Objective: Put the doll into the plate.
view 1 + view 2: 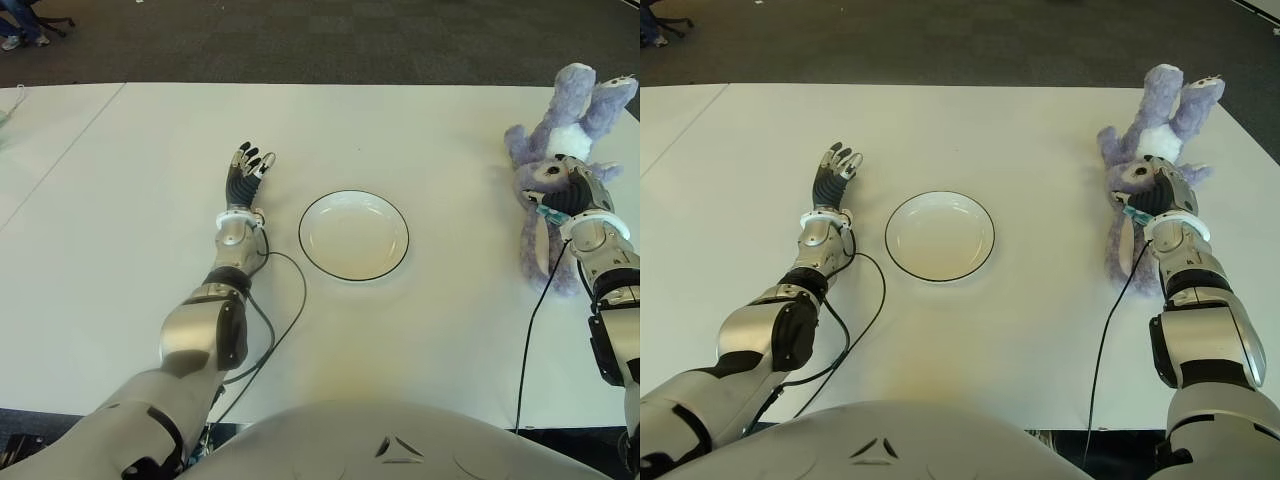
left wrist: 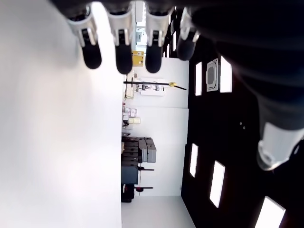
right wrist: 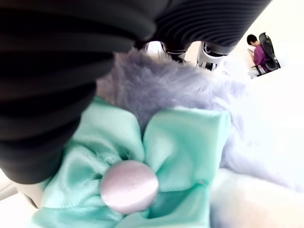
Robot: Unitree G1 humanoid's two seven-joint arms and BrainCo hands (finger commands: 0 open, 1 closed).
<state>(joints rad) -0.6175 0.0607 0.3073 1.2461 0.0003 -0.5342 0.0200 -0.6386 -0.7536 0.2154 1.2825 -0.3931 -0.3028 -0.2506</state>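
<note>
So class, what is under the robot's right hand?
The purple plush doll lies on the white table under the right hand. Its mint bow shows; the hand covers part of its head.

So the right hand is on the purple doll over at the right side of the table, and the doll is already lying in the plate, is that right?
Not quite. The right hand is on the purple doll at the right side of the table, but the doll is not in the plate. The right eye view shows the plate empty near the middle, well apart from the doll. The left hand shows open beside the plate, on its left.
</note>
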